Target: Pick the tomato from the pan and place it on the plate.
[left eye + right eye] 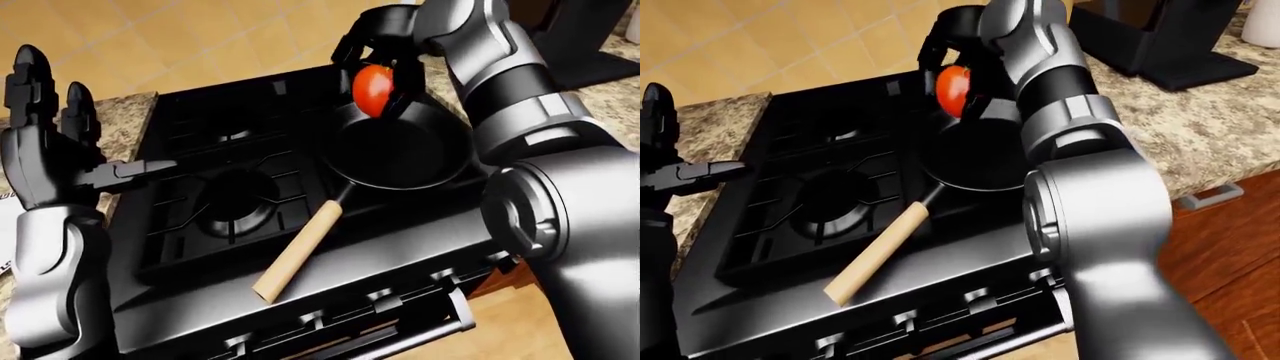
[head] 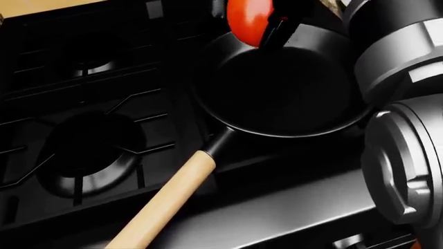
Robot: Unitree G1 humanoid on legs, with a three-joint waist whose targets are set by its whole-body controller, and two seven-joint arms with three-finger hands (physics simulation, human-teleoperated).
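The right hand (image 1: 385,45) has its fingers closed round the tomato (image 1: 372,90), held clear above the pan (image 1: 400,150), the left hand (image 1: 45,142) idle and spread; with no plate in view, a loosened pinch could drop it.

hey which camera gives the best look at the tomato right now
The left-eye view: the tomato shows nearly whole in the right hand, above the pan. The head view crops its top; the right-eye view shows it smaller.
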